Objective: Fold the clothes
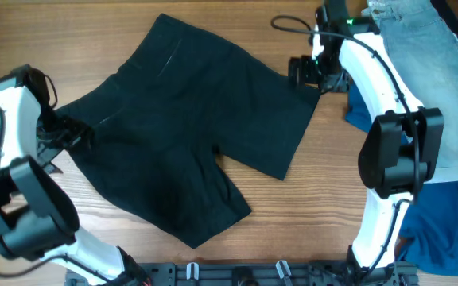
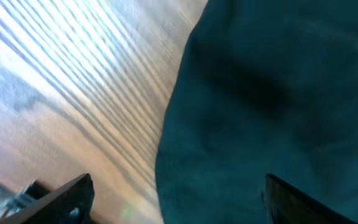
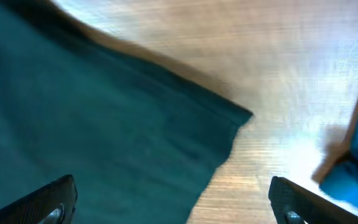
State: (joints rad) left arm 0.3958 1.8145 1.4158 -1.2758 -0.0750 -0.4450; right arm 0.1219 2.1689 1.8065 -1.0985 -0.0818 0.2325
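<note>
The black shorts (image 1: 189, 119) lie spread flat across the middle of the wooden table, legs toward the front right. My left gripper (image 1: 82, 135) is open over the shorts' left edge; in the left wrist view (image 2: 176, 199) its fingers straddle the fabric edge (image 2: 260, 124) and bare wood. My right gripper (image 1: 307, 73) is open over the shorts' far right corner; in the right wrist view (image 3: 169, 205) that corner (image 3: 104, 124) lies between the spread fingers. Neither gripper holds anything.
Light-blue denim shorts (image 1: 436, 71) lie at the back right on a royal-blue garment (image 1: 444, 222), whose edge shows in the right wrist view (image 3: 353, 168). A black cable (image 1: 293, 28) loops near the right arm. A dark rail runs along the table's front edge (image 1: 237, 274).
</note>
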